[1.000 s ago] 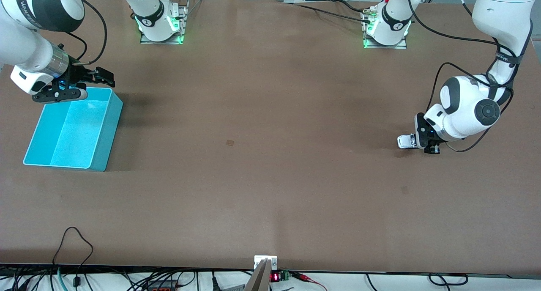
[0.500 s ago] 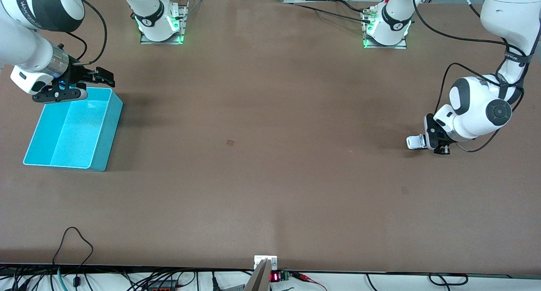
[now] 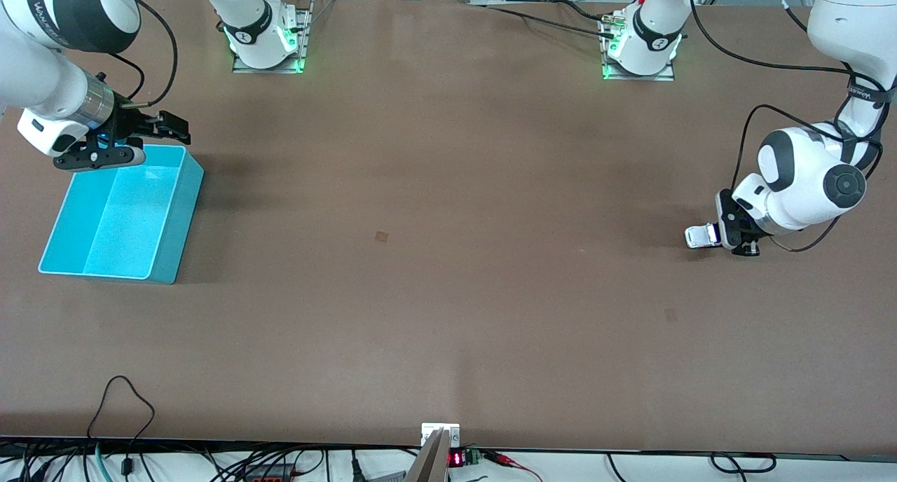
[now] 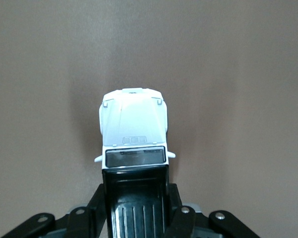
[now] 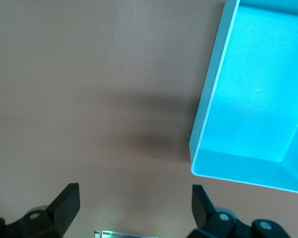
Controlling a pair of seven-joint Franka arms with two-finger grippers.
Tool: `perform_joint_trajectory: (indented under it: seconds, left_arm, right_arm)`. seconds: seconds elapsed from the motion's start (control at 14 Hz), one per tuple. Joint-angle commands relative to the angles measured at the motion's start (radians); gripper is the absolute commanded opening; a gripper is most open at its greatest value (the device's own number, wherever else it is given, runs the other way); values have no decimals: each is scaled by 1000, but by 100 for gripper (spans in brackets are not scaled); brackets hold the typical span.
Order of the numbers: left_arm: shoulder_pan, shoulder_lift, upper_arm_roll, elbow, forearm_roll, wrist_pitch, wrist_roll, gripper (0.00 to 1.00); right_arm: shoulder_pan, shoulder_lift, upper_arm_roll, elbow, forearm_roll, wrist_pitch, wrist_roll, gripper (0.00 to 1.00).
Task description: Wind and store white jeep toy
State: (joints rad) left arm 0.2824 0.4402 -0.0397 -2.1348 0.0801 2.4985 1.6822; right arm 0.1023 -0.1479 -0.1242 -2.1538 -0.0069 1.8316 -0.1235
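The white jeep toy is low at the table surface near the left arm's end of the table. In the left wrist view its white hood points away from the jaws. My left gripper is shut on the toy's black rear roof panel, with a finger pressed on each side. My right gripper is open and empty, over the table beside the farthest corner of the cyan bin. The right wrist view shows its wide-apart fingertips and the bin's rim.
The cyan bin is empty and stands at the right arm's end of the table. The arm bases stand along the table's far edge. Cables and a small meter lie along the front edge.
My left gripper has drawn the jeep along the table toward the left arm's end. The right arm has not moved.
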Motion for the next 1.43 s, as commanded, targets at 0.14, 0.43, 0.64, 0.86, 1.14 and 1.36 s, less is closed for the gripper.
perform_joint_trajectory:
  seconds: [0.14,0.43,0.64,0.86,1.14,1.36]
  left_arm:
    - [31,77,-3,49,64,26,22,10]
    - [49,83,-3,65,73,26,30,10]
    - [63,89,-3,69,78,26,51,10]
    - [81,98,-5,70,78,26,60,10]
    - [86,98,-3,90,76,26,92,10]
    - [87,85,-6,90,76,20,94,35]
  right_arm:
    - [2,8,-2,17,-12,-20,-5,100]
    - [2,8,-2,17,-10,-26,-5,100]
    - [2,8,-2,17,-10,-26,-5,100]
    - [2,8,-2,17,-10,-26,-5,100]
    - [2,8,-2,17,-10,-26,-5,100]
    - [2,8,-2,17,-10,-31,-5,100]
